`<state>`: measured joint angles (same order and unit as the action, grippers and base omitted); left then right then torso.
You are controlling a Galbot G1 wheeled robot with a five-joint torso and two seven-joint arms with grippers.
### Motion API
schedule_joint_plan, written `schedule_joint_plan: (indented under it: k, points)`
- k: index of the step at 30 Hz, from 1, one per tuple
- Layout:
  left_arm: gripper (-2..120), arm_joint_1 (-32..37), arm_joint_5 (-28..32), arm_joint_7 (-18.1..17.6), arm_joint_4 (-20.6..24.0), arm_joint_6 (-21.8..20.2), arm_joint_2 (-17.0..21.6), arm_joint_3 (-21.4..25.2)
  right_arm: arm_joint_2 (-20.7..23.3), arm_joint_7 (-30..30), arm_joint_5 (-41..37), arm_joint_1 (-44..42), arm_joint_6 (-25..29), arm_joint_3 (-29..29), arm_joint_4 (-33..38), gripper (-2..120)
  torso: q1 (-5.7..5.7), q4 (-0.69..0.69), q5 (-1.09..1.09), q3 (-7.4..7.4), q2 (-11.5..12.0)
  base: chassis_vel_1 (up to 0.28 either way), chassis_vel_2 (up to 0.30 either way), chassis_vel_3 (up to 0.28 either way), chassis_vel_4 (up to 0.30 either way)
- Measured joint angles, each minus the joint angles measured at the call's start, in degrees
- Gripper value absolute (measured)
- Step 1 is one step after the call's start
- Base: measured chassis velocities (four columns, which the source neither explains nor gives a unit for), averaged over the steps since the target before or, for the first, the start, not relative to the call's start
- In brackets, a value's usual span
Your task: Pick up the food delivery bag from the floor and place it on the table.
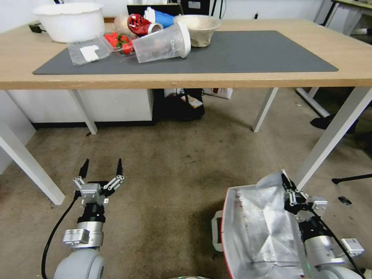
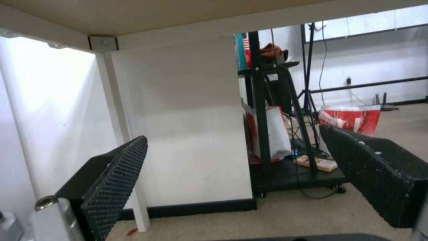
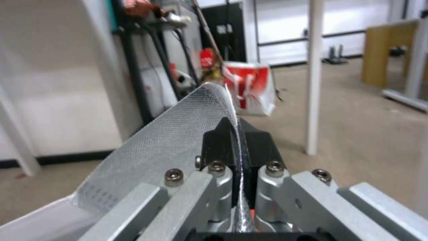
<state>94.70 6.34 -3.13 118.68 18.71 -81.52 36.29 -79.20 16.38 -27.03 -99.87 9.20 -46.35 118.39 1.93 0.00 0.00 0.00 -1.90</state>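
Observation:
The food delivery bag [image 1: 255,232] sits low at my right, mouth open, its silver foil lining showing inside a red-and-white shell; I cannot tell whether it rests on the floor [image 1: 174,174]. My right gripper [image 1: 286,184] is shut on the raised foil edge of the bag [image 3: 178,144], which runs between its black fingertips [image 3: 216,144] in the right wrist view. My left gripper [image 1: 101,167] hangs open and empty over the carpet at the left, its pads [image 2: 116,187] wide apart. The table [image 1: 248,77] with its dark grey mat [image 1: 240,50] stands ahead.
The mat's left end holds a white bowl [image 1: 69,21], a tipped clear cup [image 1: 164,42], strawberries [image 1: 118,40] and a beige bowl [image 1: 199,27]. A white table leg [image 1: 333,135] slants just beyond the bag. A black trolley [image 1: 180,104] stands under the table.

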Motion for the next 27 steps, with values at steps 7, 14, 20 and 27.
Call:
schedule_joint_plan:
  k: [7,14,20,27]
  points:
    - [97,-0.5,0.0,0.0,-0.6,0.0,-0.3,0.1,0.6,3.0,-3.2,0.1,-0.9,0.7,5.0,0,0.0,0.0,-0.01,0.0,0.0,0.0,0.0,0.0,0.0]
    - [97,-0.6,0.0,-0.1,-0.9,0.0,-0.8,0.1,2.4,9.0,-8.2,0.3,-1.6,0.1,7.6,0,0.0,0.0,0.0,0.0,0.0,0.0,0.0,0.0,0.0]
    - [97,-0.6,-0.2,-0.4,-0.9,0.0,-0.9,0.1,3.4,13.0,-12.5,0.3,-2.0,-0.1,9.7,0,0.0,0.0,0.01,0.0,0.0,0.0,0.0,0.0,0.0]
    - [97,-0.6,-0.2,-0.5,-0.9,0.0,-1.0,0.0,5.0,16.5,-15.8,0.2,-2.5,-0.5,12.1,0,0.0,0.0,0.0,0.0,0.0,0.0,0.0,0.0,0.0]
